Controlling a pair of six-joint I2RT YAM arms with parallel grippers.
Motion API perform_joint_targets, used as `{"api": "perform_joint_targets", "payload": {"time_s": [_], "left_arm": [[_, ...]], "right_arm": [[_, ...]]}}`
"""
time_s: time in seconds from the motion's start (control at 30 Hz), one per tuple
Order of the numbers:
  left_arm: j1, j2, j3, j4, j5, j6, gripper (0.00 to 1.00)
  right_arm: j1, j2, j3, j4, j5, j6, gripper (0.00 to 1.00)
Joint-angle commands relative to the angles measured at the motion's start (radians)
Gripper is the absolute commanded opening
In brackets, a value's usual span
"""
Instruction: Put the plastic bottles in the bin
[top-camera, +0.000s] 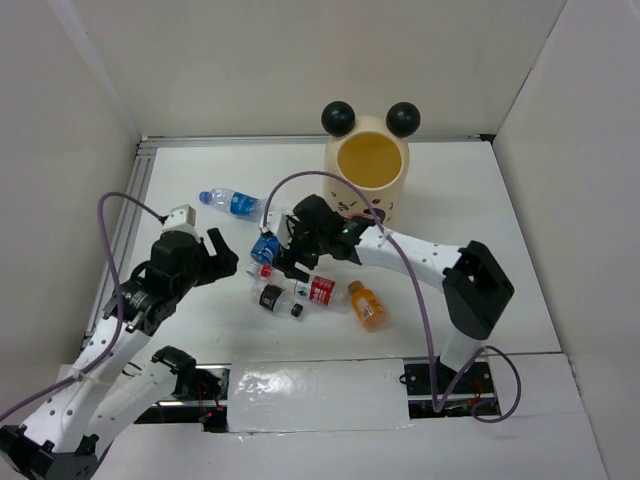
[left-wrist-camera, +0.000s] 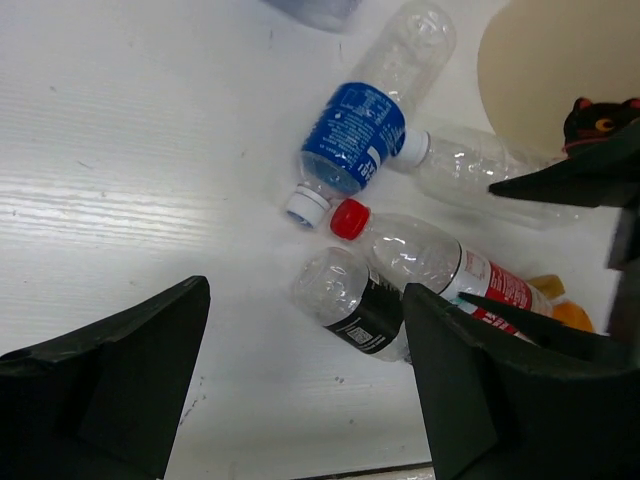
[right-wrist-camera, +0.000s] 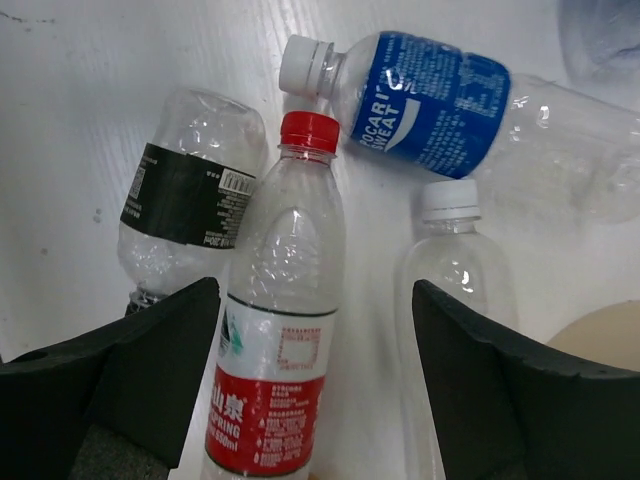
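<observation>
Right claw (right-wrist-camera: 312, 315) is spread wide and empty, hanging over the clear plastic bottle with the red cap and label (right-wrist-camera: 280, 350). That one lies in the pile at the middle of the worktop (top-camera: 480, 220), snug against the black-labelled clear bottle (right-wrist-camera: 185, 200) and just beside a white-capped unlabelled one (right-wrist-camera: 455, 270). I'd drop straight down so the fingers slot into those gaps, pinch it across the body, then lift clear before swinging to the tall cream bin with black ball ears (top-camera: 345, 195) at the far side. Left claw (left-wrist-camera: 305, 300) is wide and empty too, left of the pile, so leave it parked.
</observation>
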Motion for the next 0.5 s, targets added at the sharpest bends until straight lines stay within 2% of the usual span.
{"api": "perform_joint_targets", "payload": {"time_s": [0.0, 0.17, 0.3, 0.47], "left_arm": [[-0.012, -0.058, 0.069, -0.072, -0.102, -0.041, 0.91], [-0.012, -0.104, 0.069, -0.110, -0.113, -0.059, 0.91], [-0.012, -0.104, 0.069, -0.119, -0.070, -0.096, 0.89], [-0.012, -0.095, 0.035, -0.119, -0.013, -0.152, 0.88]], "right_arm": [[0.048, 0.071, 0.057, -0.017, 0.047, 0.048, 0.84], [0.048, 0.163, 0.103, -0.053, 0.047, 0.048, 0.83], [0.048, 0.230, 0.103, -0.062, 0.058, 0.028, 0.82], [0.037, 0.292, 0.112, -0.082, 0.044, 0.008, 0.75]]}}
